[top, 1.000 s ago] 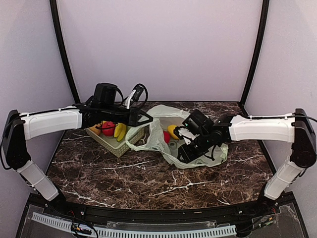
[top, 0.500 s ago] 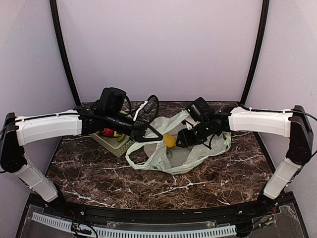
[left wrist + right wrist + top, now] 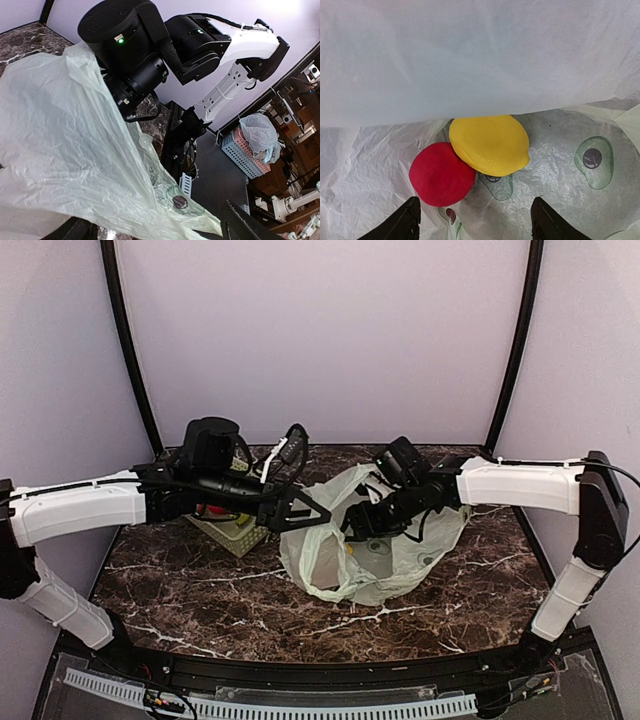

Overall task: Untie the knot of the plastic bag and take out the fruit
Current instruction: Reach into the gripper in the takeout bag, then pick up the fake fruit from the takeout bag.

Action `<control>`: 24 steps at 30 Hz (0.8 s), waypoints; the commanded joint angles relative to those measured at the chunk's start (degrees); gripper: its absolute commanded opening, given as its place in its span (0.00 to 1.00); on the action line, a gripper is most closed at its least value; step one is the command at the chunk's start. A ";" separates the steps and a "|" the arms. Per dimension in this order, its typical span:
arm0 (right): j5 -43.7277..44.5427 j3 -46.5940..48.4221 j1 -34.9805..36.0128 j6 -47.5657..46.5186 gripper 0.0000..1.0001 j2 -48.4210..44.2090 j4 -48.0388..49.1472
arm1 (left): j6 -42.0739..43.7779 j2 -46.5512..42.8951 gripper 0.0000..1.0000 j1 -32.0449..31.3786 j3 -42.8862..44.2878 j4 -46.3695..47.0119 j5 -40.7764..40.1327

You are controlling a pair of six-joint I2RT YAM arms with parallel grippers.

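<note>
The plastic bag [image 3: 385, 555] lies slumped on the dark marble table [image 3: 200, 590], between the two arms and just right of the basket [image 3: 232, 530]. I cannot make out the knot in any view, and the bag's mouth looks loose enough for an arm to reach in. The right gripper [image 3: 358, 525] is pushed into that mouth. Its wrist camera shows both fingers spread wide with nothing between them. A sheet of film hangs overhead, and two pieces of the fruit rest on the bag's floor just ahead. The yellow piece [image 3: 490, 145] sits almost on the line midway between the fingers. Its longer side runs across from one finger toward the other, well inside the gap. The red piece [image 3: 441, 175] touches it on the side of the finger at the picture's left, a little nearer the tips. The right arm is much the nearer to both, so the pick looks to be its job, by a short advance straight forward. The left gripper [image 3: 303, 512] is at the bag's left edge. Its jaws stand well apart with film spread across the gap, having just let go of it.
</note>
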 commanded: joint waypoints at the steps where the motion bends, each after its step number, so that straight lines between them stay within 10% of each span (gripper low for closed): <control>1: -3.21 -0.38 0.94 0.63 0.75 1.00 -0.01 | 1.82 -9.61 0.89 1.40 -4.57 -5.52 -9.10; 11: -5.84 0.70 3.64 2.36 0.78 3.59 -0.34 | -15.56 -17.92 0.98 7.13 -22.15 0.20 -19.04; 24: -9.04 0.82 5.14 6.39 0.69 6.46 2.39 | -23.40 -2.18 0.88 5.35 -25.78 15.40 -12.97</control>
